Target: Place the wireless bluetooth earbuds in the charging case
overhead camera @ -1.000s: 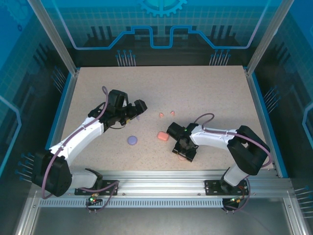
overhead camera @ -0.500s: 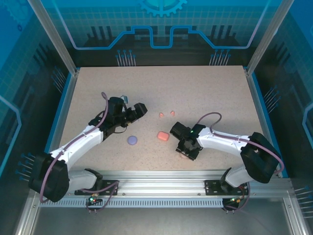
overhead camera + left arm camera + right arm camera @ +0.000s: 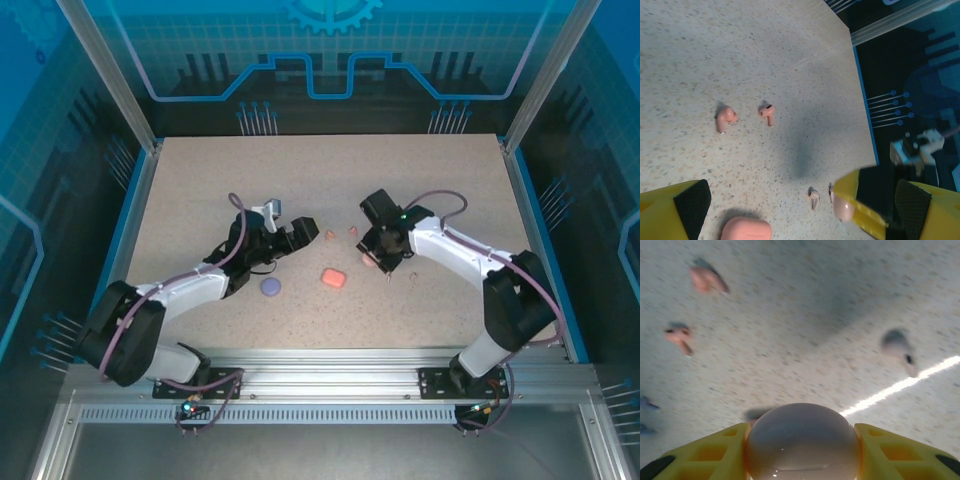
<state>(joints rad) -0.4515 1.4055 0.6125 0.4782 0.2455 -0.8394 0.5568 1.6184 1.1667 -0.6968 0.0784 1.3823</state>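
Observation:
My right gripper [image 3: 802, 452] is shut on a pale rounded charging case [image 3: 802, 435] and holds it well above the table. In the top view this gripper [image 3: 380, 257] hangs beside two coral earbuds [image 3: 330, 234] [image 3: 352, 230]. Two pale earbuds [image 3: 813, 197] [image 3: 830, 192] lie right by the held case [image 3: 842, 207]. The coral earbuds [image 3: 726, 117] [image 3: 767, 112] lie farther out in the left wrist view. My left gripper [image 3: 802, 215] stands wide open and empty, well above the table [image 3: 298, 236] left of the coral earbuds.
A coral case [image 3: 333, 277] lies shut between the two grippers, and a lavender case [image 3: 270, 286] lies near my left forearm. The table's right edge with its blue rim [image 3: 865, 115] shows beyond the earbuds.
My right gripper closed on the pale case near the table's front and carried it away from me, up beside the coral earbuds. My left gripper swung right and lower, staying open.

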